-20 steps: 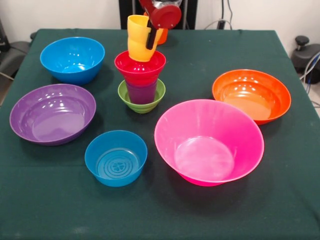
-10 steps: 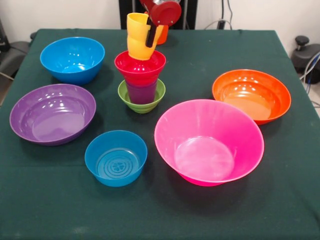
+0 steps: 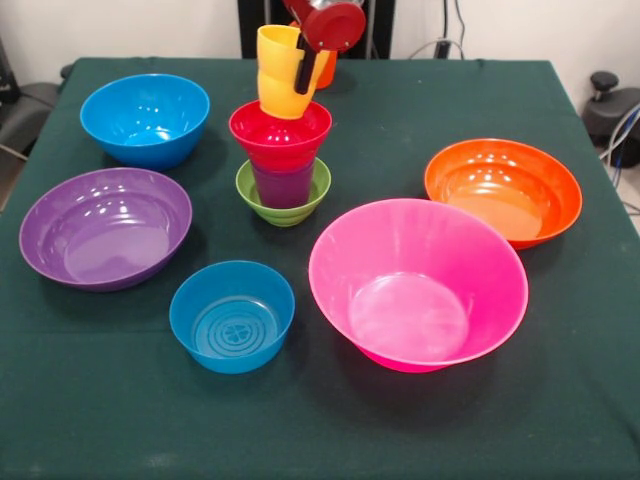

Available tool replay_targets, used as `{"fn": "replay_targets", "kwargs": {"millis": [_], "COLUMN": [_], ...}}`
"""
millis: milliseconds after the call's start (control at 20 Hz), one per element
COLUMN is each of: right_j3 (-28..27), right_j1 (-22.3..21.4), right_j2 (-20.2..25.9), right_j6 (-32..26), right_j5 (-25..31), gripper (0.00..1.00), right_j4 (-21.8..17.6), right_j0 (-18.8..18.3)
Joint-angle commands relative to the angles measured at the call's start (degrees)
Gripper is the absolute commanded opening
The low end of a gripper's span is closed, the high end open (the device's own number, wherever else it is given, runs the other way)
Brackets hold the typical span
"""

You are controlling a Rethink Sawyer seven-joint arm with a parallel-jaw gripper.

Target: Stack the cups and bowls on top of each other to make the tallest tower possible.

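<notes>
The tower stands at the table's middle back: a small green bowl point(image 3: 300, 207) holds the purple cup point(image 3: 282, 186), and the red bowl point(image 3: 280, 135) sits on that. My gripper point(image 3: 301, 82) is shut on the rim of the yellow cup point(image 3: 277, 80). One black finger point(image 3: 305, 70) lies against the cup's right side. The cup tilts a little, its base just inside the red bowl's rim. The orange cup point(image 3: 326, 72) stands on the table behind, mostly hidden by the gripper.
Round the tower lie a mid-sized blue bowl point(image 3: 145, 118), a purple bowl point(image 3: 105, 226), a small blue bowl point(image 3: 232, 315), a large pink bowl point(image 3: 418, 283) and an orange bowl point(image 3: 503, 190), all upright on the green table point(image 3: 400, 100).
The gripper and the yellow cup have moved up a little and slightly to the right. Nothing else has moved.
</notes>
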Motion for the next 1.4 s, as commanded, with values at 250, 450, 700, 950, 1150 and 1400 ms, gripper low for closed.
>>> {"fn": "replay_targets", "kwargs": {"millis": [250,450,700,950,1150,1400], "right_j3": [2.3,2.4,4.1,5.6,5.6,6.2], "right_j1": [1.7,2.8,3.9,4.7,4.6,4.1], "right_j2": [3.8,3.9,6.3,7.8,7.5,8.1], "right_j6": [8.3,9.1,8.8,8.8,7.8,6.5], "right_j5": [-2.6,-3.4,-6.3,-9.0,-9.0,-8.9], "gripper": [0.00,0.00,0.00,0.00,0.00,0.00], "right_j4": [0.1,0.6,1.5,2.3,1.9,1.6], "right_j0": [1.9,2.2,1.3,0.7,0.6,-0.3]}}
